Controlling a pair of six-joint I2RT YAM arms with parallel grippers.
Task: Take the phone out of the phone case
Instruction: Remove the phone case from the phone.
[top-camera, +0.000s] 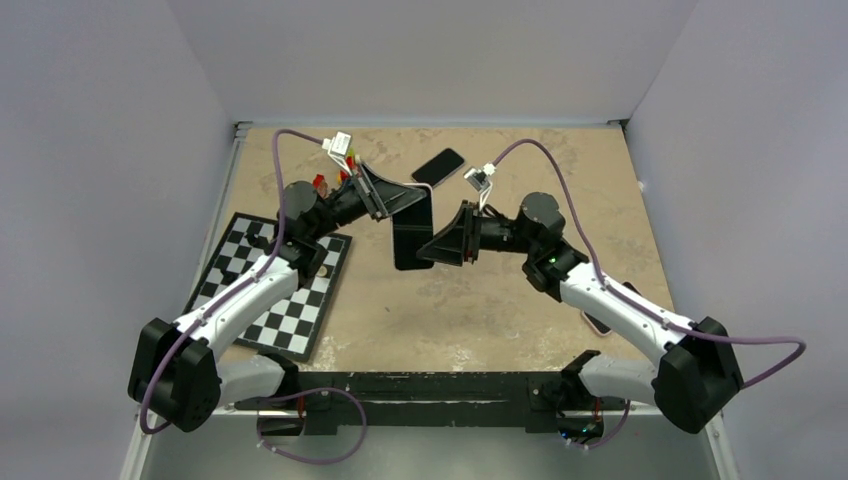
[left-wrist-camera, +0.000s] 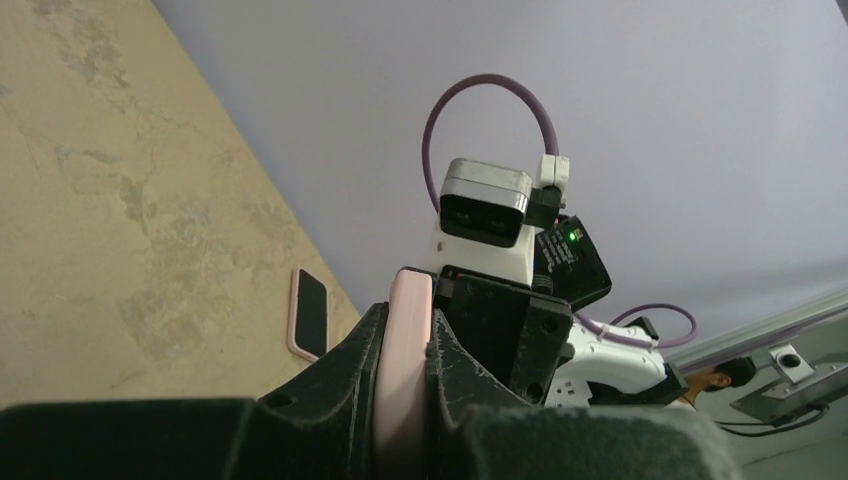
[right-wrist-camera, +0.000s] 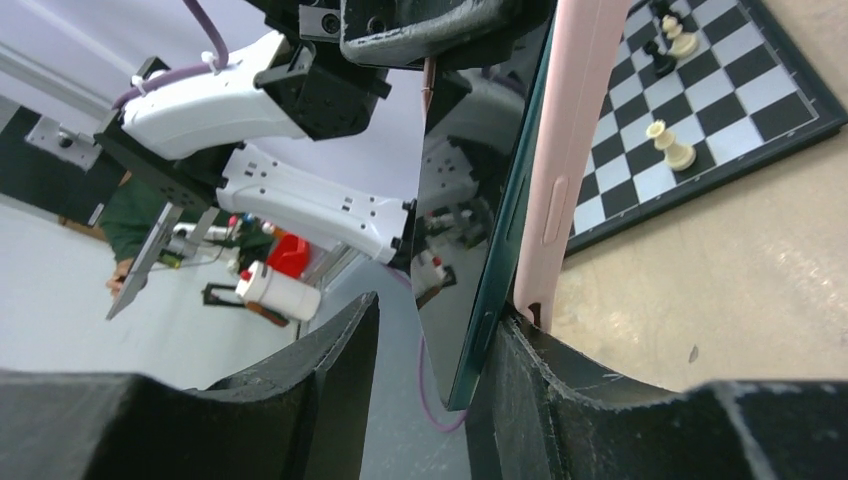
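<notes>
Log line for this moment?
left fingers shut on phone case | right fingers open, straddling phone | phone not yet out

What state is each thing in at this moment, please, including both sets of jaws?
left gripper: jaws shut on the phone case, held off the table.
right gripper: jaws open, straddling the free end of the phone.
phone: screen dark, one end parted from the case.
phone case: pink, partly on the phone.
second phone: flat on the table, screen dark.
chess pieces: upright on the chessboard.
</notes>
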